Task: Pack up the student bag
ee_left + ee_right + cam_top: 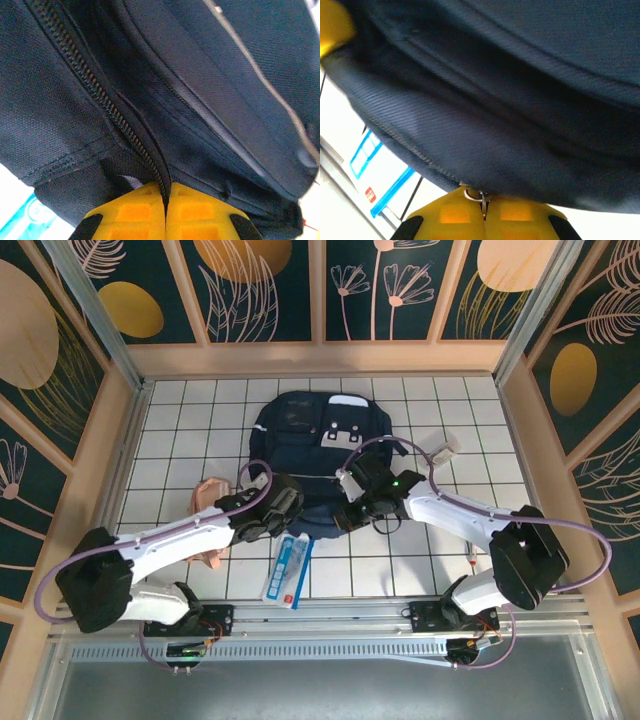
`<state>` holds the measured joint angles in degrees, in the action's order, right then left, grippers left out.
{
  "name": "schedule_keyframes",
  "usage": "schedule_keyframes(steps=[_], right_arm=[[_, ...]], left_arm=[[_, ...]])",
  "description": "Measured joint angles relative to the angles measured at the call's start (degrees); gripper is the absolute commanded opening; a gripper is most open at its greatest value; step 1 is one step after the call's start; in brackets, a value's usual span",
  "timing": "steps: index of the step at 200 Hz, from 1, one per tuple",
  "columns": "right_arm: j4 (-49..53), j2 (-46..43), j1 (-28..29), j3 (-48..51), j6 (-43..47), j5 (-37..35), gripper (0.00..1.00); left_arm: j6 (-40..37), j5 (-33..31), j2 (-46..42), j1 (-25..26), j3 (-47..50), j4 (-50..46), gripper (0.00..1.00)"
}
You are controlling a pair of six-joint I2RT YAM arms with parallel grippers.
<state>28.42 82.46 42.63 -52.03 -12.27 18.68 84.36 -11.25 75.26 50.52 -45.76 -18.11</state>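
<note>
Backpack (300,430) lies mid-table (200,420), toward the far edge. My left gripper (166,192) pinches its fabric at a zipper (100,95). My right gripper (484,202) clamps a zipper pull (474,194).

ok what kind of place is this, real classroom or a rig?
Looks like a staged robot test cell: white grid table, printed leaf-pattern wall panels boxing it in, two arms bolted to a metal rail.

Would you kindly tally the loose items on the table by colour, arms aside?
Navy student bag: 1
Pink pouch: 1
Blue-and-white packet: 1
Small white item: 1
Thin red-tipped stick: 1
Total: 5
</note>
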Motion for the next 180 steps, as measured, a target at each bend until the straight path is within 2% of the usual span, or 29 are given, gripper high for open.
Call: schedule_keyframes(steps=[43,79,133,180], right_arm=[[1.4,4.3,-7.1,-0.2,-0.7,-4.0,0.0],[4.4,7.4,-9.3,-2.5,-0.7,-7.1,0.0],[0.3,13.5,-18.3,-3.9,-3.9,-8.2,0.0],[-4.0,20.9,-21.3,-9.6,-6.8,-9.1,0.0]], left_arm=[[-4.9,0.8,-5.6,-4.8,4.0,1.2,0.0],[-9.2,1.6,-6.0,-7.9,7.1,1.6,0.0],[-17.0,3.7,-8.2,-8.6,7.8,4.7,0.0],[-22.4,5.7,-9.0,-9.1,8.4,7.7,0.0]])
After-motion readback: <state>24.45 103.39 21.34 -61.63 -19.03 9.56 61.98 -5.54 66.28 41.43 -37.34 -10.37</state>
